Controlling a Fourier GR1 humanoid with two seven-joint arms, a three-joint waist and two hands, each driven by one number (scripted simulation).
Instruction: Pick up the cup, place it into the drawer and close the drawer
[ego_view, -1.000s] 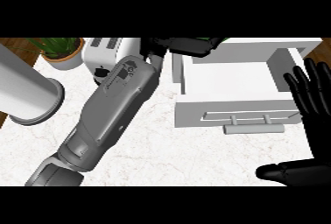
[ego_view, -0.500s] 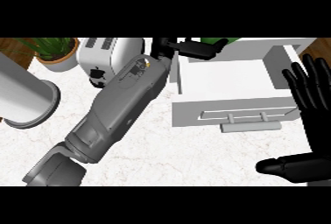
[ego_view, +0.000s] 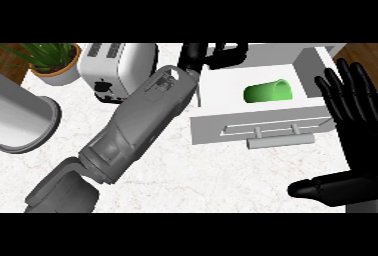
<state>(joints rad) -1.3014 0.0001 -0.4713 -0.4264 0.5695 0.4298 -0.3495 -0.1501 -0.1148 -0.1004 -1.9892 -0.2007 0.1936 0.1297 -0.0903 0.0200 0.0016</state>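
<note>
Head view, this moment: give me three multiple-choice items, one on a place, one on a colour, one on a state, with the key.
1. Where is the cup?
A. inside the drawer
B. beside the toaster
C. next to the potted plant

2. What colour is the cup?
A. red
B. green
C. blue

3. What state is the drawer in?
A. shut
B. removed
C. pulled open

Key: 1 A, the cup lies on its side within the drawer's white walls. 2 B, it is bright green. 3 C, the drawer's inside is exposed, its handle towards the robot; the left hand is at its far edge and the right hand rests open at the right.
</note>
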